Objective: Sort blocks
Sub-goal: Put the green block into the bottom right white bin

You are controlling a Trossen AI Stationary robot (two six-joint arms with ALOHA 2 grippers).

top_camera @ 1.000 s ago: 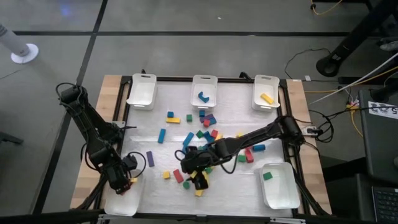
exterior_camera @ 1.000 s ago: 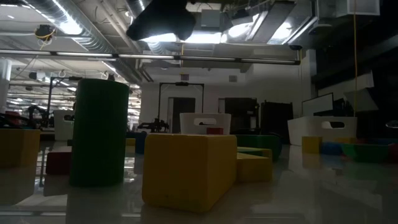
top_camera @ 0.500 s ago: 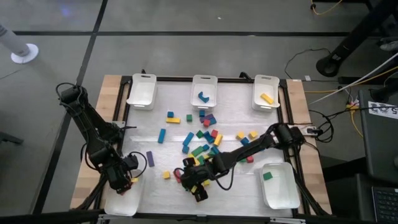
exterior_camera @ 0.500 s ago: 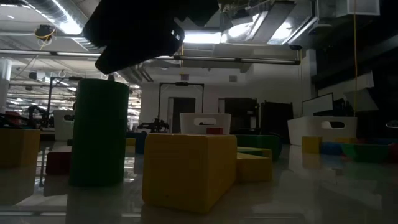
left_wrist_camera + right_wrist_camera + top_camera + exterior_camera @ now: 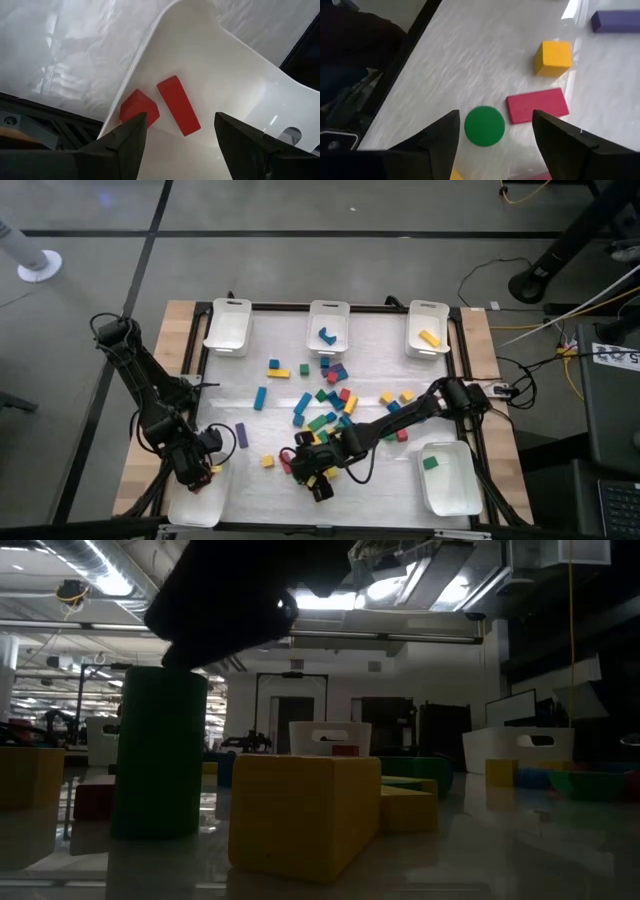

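Right claw (image 5: 492,131) spread wide, empty, hovering over the near-centre tabletop (image 5: 270,420) right above an upright green block (image 5: 484,125); red bar (image 5: 537,105) and yellow cube (image 5: 553,56) lie just beside it. Left claw (image 5: 177,131) also spread, empty, over the near-left white tray (image 5: 240,75) holding two red blocks (image 5: 177,105). Remaining blocks (image 5: 325,395) scattered mid-tabletop.
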